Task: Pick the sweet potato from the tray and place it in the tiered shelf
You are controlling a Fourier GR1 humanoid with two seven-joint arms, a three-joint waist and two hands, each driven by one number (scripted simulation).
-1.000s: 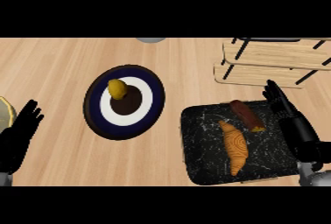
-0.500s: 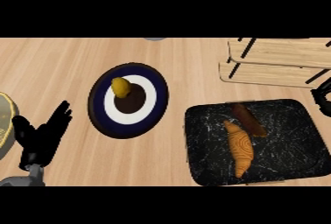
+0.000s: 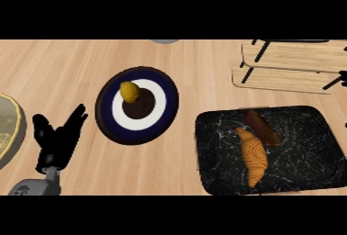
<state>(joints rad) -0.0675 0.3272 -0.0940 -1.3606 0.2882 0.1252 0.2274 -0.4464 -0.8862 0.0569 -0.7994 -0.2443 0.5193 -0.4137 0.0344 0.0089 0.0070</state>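
No text, label, brand, number or sign is showing anywhere that can be read.

Light wooden counter (image 3: 75,69), plank grain, even lighting
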